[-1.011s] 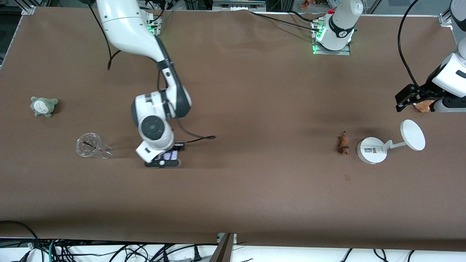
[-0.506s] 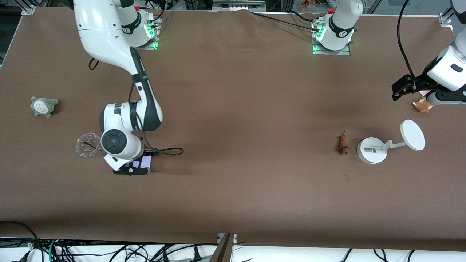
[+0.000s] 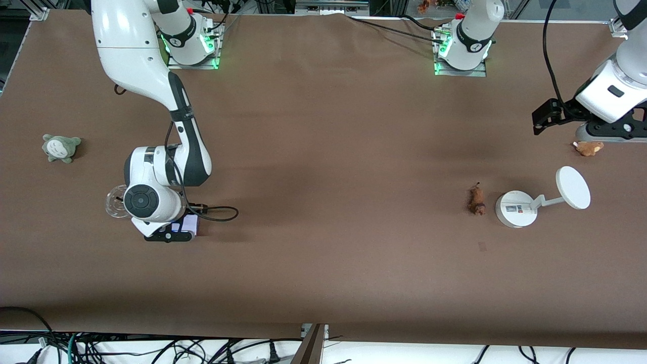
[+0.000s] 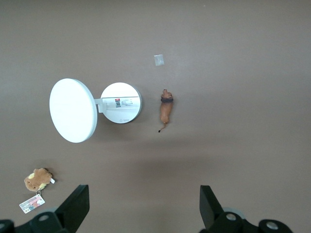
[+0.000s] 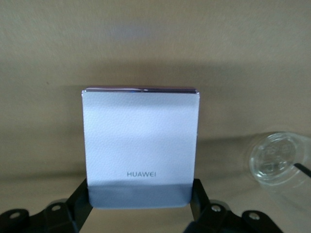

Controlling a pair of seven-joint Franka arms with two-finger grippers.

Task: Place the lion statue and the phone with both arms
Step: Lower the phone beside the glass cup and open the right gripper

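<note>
Two arms share the table. At lower left of the front view the right gripper (image 3: 174, 233) is clamped on the phone (image 3: 189, 223), holding it low beside a clear cup (image 3: 115, 202); whether the phone touches the table is hard to tell. At the upper right edge the left gripper (image 3: 543, 120) hangs spread wide and empty near a tan plush (image 3: 588, 147). Lower right, the lion (image 3: 475, 200) lies just beside a white stand (image 3: 515, 209).

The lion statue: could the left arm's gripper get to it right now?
Probably yes. The left gripper is open and holds nothing, and the lion statue lies in the open beside the white stand, with nothing over it.
</note>
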